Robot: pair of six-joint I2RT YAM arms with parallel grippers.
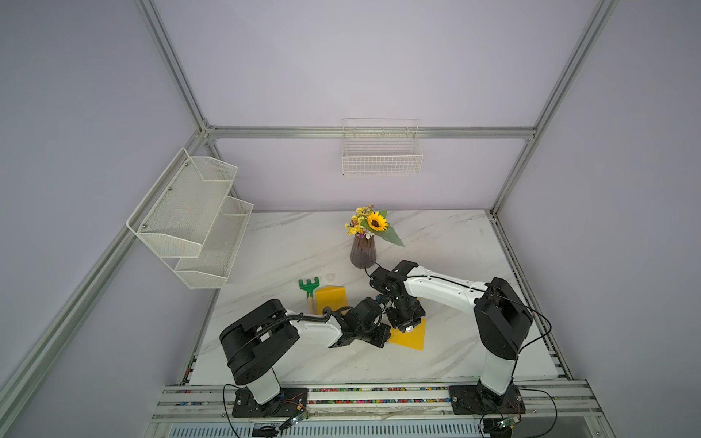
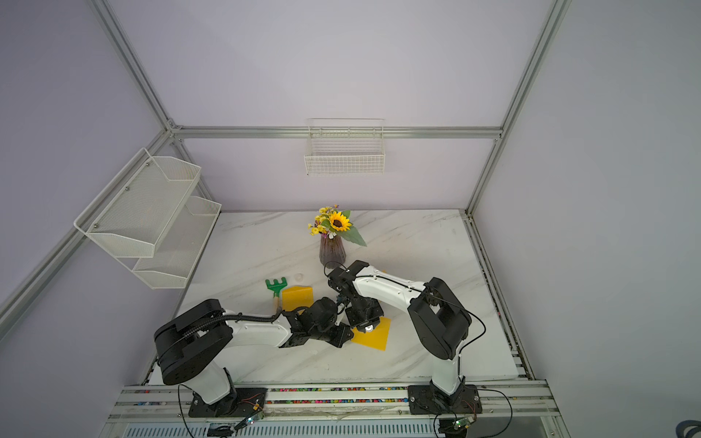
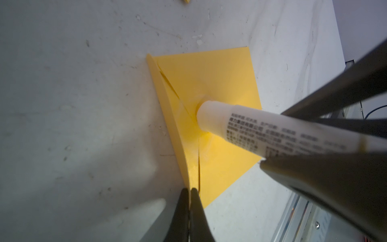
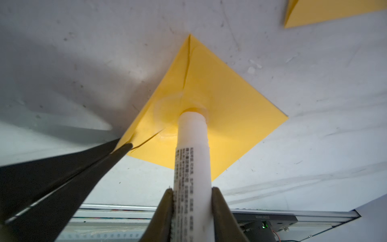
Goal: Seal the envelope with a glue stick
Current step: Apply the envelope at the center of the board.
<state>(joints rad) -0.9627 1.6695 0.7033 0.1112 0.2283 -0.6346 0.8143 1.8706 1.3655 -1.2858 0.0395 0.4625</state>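
The right gripper [image 4: 192, 191] clamps the glue stick [image 4: 191, 142], tip pressed on the envelope [image 4: 234, 109] beside its flap seam [image 4: 186, 69], likely spreading glue. The left gripper [image 3: 190, 191], jaws together, pinches the envelope's corner, apparently steadying it.

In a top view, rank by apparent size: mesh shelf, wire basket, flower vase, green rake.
Largest first: mesh shelf, wire basket, flower vase, green rake. The shelf hangs nearer the camera, which may exaggerate it.
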